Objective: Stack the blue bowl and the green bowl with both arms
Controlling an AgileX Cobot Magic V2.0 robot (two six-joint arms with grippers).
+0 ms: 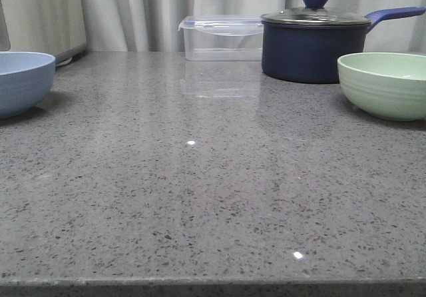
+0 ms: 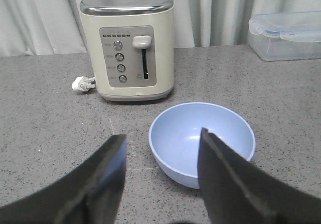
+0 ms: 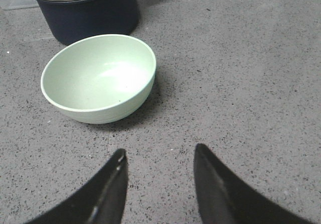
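Front view, from left to right: the blue bowl (image 1: 23, 80) sits upright at the far left edge of the frame, cut off by it, with a cream toaster (image 1: 50, 14) behind it in the upper left corner. A clear lidded plastic box (image 1: 221, 37) stands at upper centre against the curtain (image 1: 133, 10), touching nothing. Right of it is the dark navy saucepan (image 1: 313, 47) with its lid on and handle pointing to the upper right, and just in front of and right of the pan the green bowl (image 1: 385, 84) rests upright, clipped by the right edge. Between the two bowls the grey speckled counter (image 1: 200, 197) runs wide to its front edge at the bottom of the frame. Through my left wrist camera, my left gripper (image 2: 163, 148) is spread open and holds nothing; the blue bowl lies just beyond my fingers, partly behind one, with the toaster close behind it and a white plug (image 2: 83, 83) beside the toaster. Through my right wrist camera, my right gripper (image 3: 159, 161) is also spread open and holds nothing; the green bowl lies ahead of it, apart from my fingers, with the saucepan just behind its rim, though I cannot tell if they touch.
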